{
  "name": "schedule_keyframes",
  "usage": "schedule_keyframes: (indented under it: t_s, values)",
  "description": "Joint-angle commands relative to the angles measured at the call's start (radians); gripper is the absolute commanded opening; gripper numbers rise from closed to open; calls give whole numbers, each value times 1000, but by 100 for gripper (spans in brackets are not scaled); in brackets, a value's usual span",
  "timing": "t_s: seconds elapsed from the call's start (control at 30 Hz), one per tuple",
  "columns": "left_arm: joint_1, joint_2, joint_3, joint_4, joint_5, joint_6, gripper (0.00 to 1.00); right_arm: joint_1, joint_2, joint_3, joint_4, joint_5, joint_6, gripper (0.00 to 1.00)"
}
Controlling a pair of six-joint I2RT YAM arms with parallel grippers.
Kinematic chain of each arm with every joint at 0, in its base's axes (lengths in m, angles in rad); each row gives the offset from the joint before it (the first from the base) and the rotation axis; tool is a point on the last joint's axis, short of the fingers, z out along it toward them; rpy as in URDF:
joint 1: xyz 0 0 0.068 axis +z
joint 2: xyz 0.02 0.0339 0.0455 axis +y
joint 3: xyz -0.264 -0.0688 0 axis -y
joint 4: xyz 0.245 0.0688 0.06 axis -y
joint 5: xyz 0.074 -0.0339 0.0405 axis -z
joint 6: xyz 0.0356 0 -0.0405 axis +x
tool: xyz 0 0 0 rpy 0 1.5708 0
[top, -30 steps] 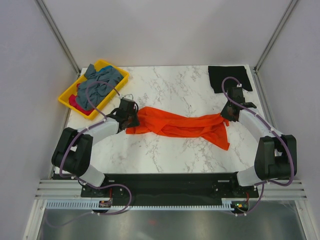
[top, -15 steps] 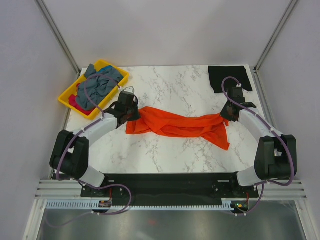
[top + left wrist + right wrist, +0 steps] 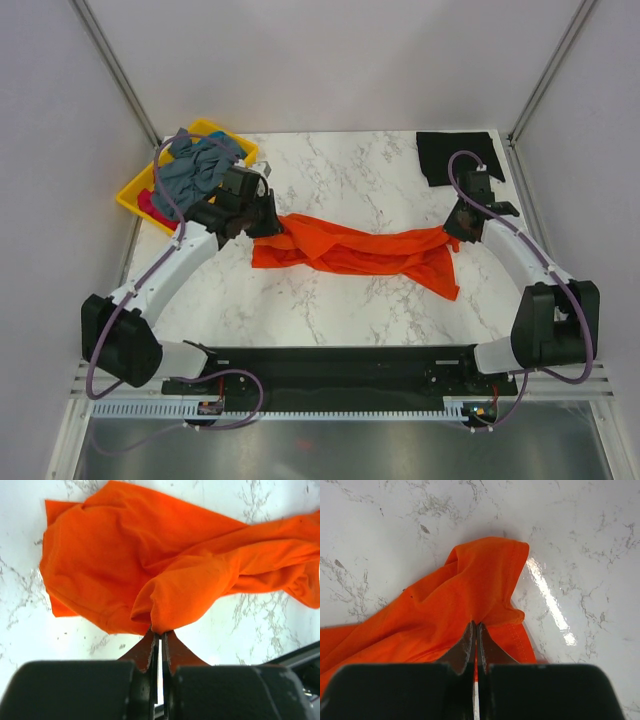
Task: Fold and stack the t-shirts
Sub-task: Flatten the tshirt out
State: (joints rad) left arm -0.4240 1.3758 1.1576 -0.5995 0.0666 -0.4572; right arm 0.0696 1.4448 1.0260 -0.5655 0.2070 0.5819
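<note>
A bright orange t-shirt lies bunched in a long strip across the middle of the marble table. My left gripper is shut on the orange cloth at its left end, pinching a fold at the fingertips. At the right end my right gripper is shut on a bunched edge of the same shirt. A folded black t-shirt lies flat at the far right corner. Grey-blue and pink t-shirts are heaped in the yellow tray.
The yellow plastic tray stands at the far left corner, partly behind my left arm. Grey walls and metal posts close in the table on three sides. The arm bases sit at the near edge.
My left gripper has moved up and away from the near edge and closed on the left end of the orange t-shirt. The right gripper has kept its hold and hardly moved.
</note>
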Motion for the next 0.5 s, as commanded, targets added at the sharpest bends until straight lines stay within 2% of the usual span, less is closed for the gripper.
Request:
schedule_keyframes:
  t_s: [0.0,0.3,0.47]
  values:
    - [-2,-72,-7,-100,81,23,2,-2,-70,5,-40,8,-8,2]
    - [-4,-233,-70,-197,255,9,2,-2,-205,46,-178,37,-27,1]
    - [-5,-233,-229,-168,274,-41,2,-2,-230,-47,-149,5,-17,0]
